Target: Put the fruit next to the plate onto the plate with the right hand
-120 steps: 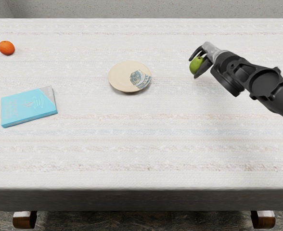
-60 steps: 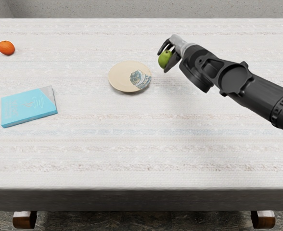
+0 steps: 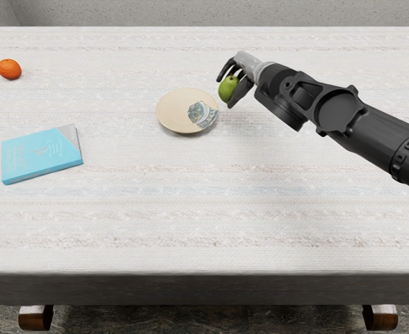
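Observation:
A small green fruit [image 3: 227, 88] is held in my right hand [image 3: 232, 78], whose fingers curl around it. The hand hovers just off the right rim of the tan plate [image 3: 177, 110], slightly above the table. The plate lies in the middle of the table's far half and has a blue-grey patterned patch [image 3: 201, 113] on its right side. My right arm [image 3: 343, 118] reaches in from the right edge. No left arm shows.
An orange fruit [image 3: 9, 68] lies at the far left of the table. A light blue book [image 3: 41, 154] lies flat on the left side. The table's front edge [image 3: 204, 273] runs across the bottom.
My right hand has carried the green fruit leftward, from the table's right side to the plate's right rim. Nothing else has moved.

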